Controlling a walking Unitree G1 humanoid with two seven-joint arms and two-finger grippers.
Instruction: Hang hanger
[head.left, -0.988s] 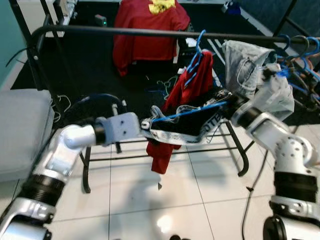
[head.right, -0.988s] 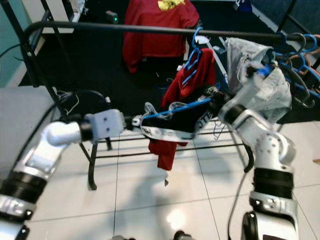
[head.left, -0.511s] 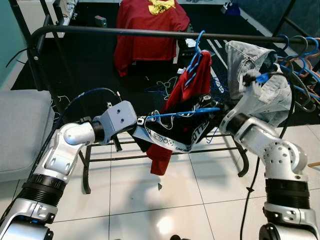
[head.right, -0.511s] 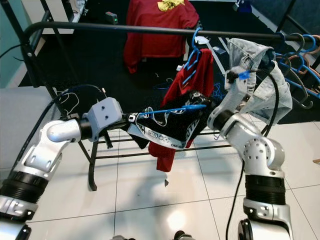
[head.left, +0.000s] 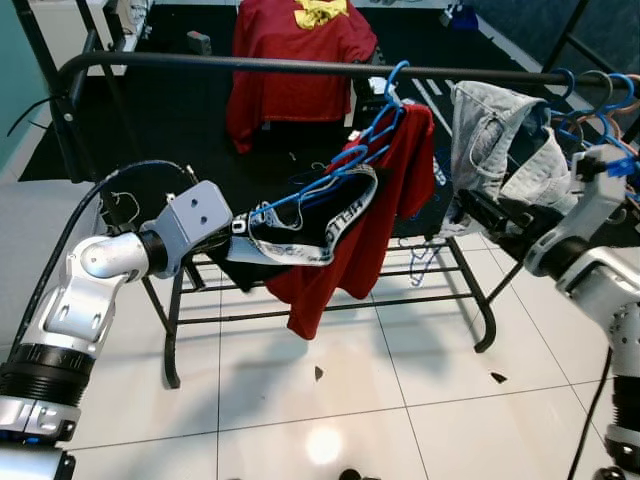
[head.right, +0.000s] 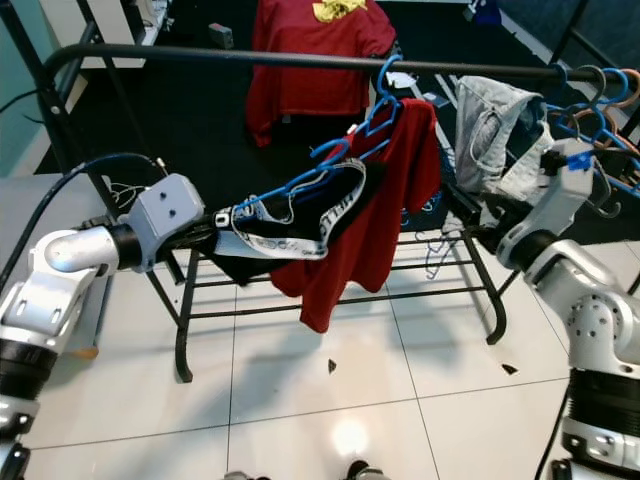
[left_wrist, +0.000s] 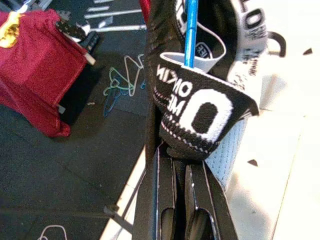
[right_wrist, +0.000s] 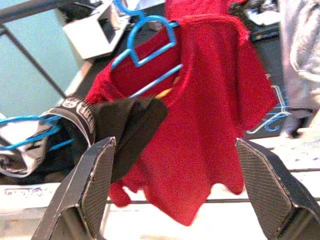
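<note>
- Between the left gripper's (head.left: 232, 229) closed jaws: low end of the blue hanger (head.left: 318, 187) carrying black shorts (head.left: 300, 228); a second ago both grippers held it, now only the left does.
- Right gripper (right_wrist: 175, 185) has let go and pulled back; jaws spread wide, nothing between them, well apart from the hanger's far end.
- Hanger has tilted up since then: hook end still well below the rail (head.left: 300, 66), beside the body of the hanger with the red shirt (head.left: 385, 200). It's not over the rail.
- Judgement: hang is not done yet; hanger still has to be lifted and hooked on.
- Counts: two grippers; one black rail; two loaded blue hangers at centre, plus a bunch of empty hangers (head.left: 600, 95) at the rail's right end, too tangled to count; one grey garment (head.left: 490, 130); one red garment (head.left: 295, 50) behind the rack.
</note>
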